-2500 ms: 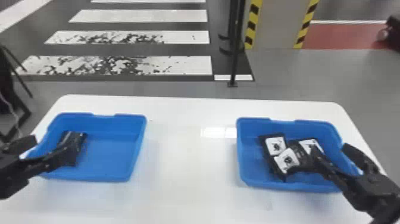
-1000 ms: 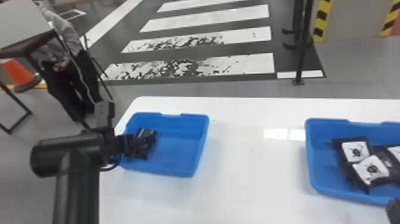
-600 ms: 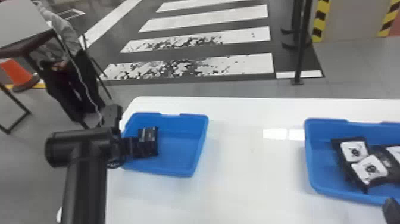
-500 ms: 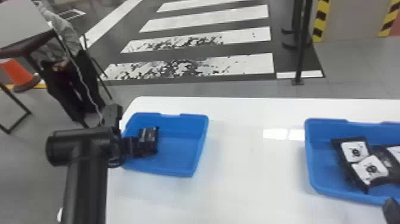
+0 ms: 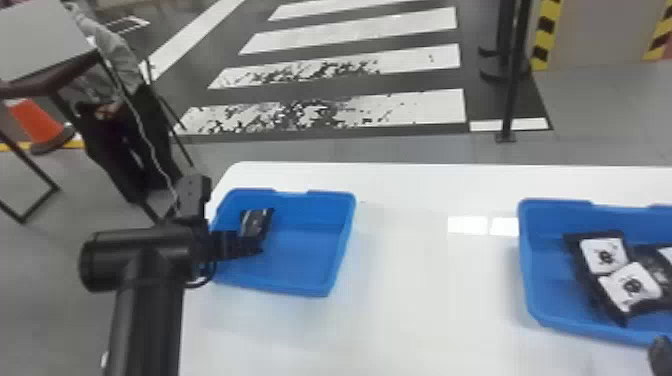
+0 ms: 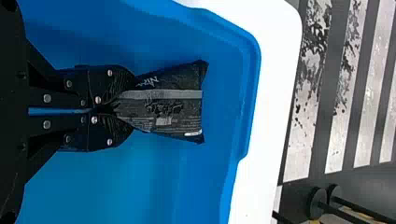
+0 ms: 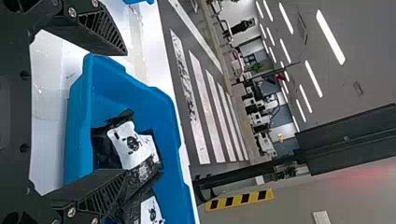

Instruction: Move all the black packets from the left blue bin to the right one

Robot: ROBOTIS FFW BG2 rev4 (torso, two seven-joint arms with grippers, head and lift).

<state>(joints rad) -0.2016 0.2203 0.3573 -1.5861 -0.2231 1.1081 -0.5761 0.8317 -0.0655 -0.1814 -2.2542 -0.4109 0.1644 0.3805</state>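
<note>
My left gripper (image 5: 256, 246) is inside the left blue bin (image 5: 305, 260), at a black packet (image 5: 256, 223) near the bin's left side. From the left wrist, the gripper (image 6: 112, 108) is shut on one gathered end of that packet (image 6: 170, 108), whose other end fans out over the blue floor. At the lower right edge of the head view, part of my right gripper (image 5: 661, 352) shows by the right blue bin (image 5: 526, 270). In the right wrist view that gripper (image 7: 125, 112) stands open, its fingers apart above the bin (image 7: 77, 135). Several black packets with white labels (image 5: 632, 286) lie in the right bin.
Both bins stand on a white table (image 5: 435, 290), with a wide stretch of tabletop between them. Behind the table's far edge stands a black post (image 5: 512, 85) on the floor.
Earliest, the left gripper's fingers were open well above the packet; now they are shut on it. The head view has swung left. Since half a second ago, gripper and packet have shifted slightly right.
</note>
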